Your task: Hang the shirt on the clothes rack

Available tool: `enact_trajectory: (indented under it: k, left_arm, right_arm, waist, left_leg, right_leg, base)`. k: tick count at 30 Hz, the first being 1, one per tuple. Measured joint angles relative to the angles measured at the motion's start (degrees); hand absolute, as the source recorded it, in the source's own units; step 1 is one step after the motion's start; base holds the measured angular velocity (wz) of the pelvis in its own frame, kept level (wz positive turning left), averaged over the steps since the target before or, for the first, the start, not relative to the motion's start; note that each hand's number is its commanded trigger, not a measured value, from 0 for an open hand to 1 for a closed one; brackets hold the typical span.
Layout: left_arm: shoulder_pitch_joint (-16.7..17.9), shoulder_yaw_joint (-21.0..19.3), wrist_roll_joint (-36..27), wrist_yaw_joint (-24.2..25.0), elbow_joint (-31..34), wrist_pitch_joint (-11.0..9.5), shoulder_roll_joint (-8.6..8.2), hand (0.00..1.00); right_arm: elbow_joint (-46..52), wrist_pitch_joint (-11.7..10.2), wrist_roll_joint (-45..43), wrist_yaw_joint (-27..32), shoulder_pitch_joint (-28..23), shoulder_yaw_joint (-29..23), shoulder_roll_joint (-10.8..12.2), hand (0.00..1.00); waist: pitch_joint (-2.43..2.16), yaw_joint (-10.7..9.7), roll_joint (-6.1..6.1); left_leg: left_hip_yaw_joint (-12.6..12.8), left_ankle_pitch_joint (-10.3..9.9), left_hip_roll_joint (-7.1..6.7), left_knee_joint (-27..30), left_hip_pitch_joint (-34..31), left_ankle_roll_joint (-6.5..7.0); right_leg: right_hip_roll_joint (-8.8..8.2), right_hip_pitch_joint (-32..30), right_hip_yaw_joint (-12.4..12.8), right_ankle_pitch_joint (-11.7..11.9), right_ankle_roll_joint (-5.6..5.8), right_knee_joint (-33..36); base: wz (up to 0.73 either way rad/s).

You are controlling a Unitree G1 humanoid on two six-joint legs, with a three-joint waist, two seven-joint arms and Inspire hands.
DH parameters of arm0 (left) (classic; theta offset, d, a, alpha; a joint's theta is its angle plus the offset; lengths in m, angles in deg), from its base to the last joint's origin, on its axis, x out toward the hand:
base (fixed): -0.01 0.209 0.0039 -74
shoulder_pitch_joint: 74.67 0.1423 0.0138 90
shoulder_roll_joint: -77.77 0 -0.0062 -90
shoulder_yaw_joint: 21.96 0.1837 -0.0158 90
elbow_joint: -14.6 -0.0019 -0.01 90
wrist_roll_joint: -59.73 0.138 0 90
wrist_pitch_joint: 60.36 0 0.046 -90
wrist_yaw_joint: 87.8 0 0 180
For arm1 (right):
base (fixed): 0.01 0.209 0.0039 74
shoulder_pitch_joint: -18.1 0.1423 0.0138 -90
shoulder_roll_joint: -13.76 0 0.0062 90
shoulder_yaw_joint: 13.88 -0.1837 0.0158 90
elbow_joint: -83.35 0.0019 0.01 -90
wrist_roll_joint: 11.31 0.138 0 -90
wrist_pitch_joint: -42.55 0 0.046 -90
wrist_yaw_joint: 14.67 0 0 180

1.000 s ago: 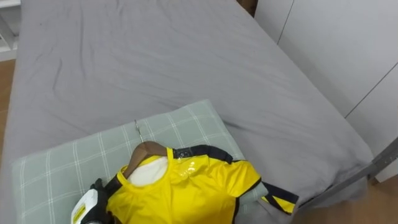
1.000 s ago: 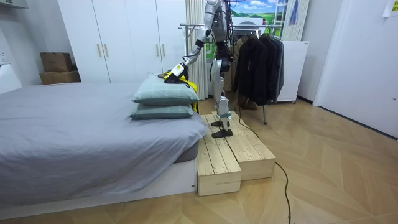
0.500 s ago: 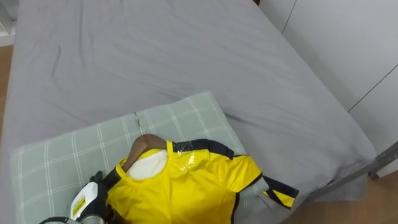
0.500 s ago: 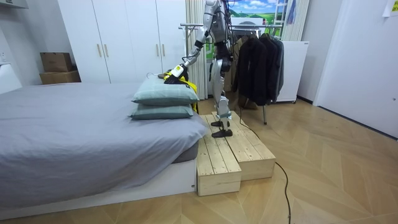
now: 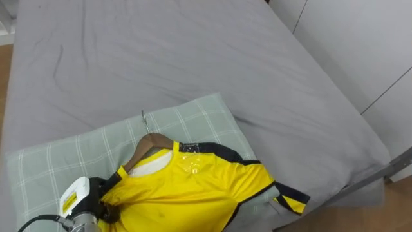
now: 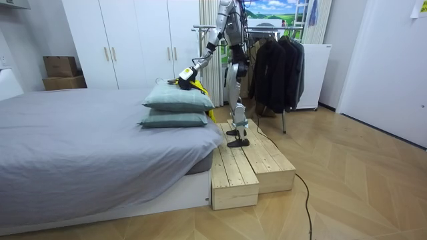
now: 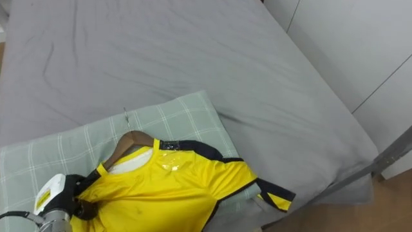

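The yellow short-sleeved jersey with dark trim (image 5: 193, 193) is already threaded on a brown wooden hanger with a metal hook (image 5: 147, 143). It lies on the pale green checked pillow (image 5: 199, 122) at the near end of the grey-sheeted bed (image 5: 161, 51). The left hand (image 5: 90, 196) is closing round the jersey's left shoulder, apparently with the hanger arm inside. What remains, I judge, is lifting it clear and hooking it onto the metal clothes rail (image 6: 263, 28) behind the robot, where dark garments (image 6: 277, 63) hang.
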Motion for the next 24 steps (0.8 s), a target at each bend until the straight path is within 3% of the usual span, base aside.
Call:
enact_trajectory:
  k: [24]
  left_arm:
    - [0.00, 0.05, -0.04, -0.87, -0.05, 0.68, -0.27, 1.00]
  right_arm:
    - [-0.07, -0.77, 0.00, 0.08, 0.19, 0.60, -0.22, 0.00]
  waist:
    - [0.13, -0.01, 0.52]
  left_leg:
    - [0.21, 0.02, -0.01, -0.25, 0.34, 0.00]
  right_leg:
    - [-0.01, 0.12, 0.08, 0.00, 0.00, -0.11]
  base:
    - [0.00]
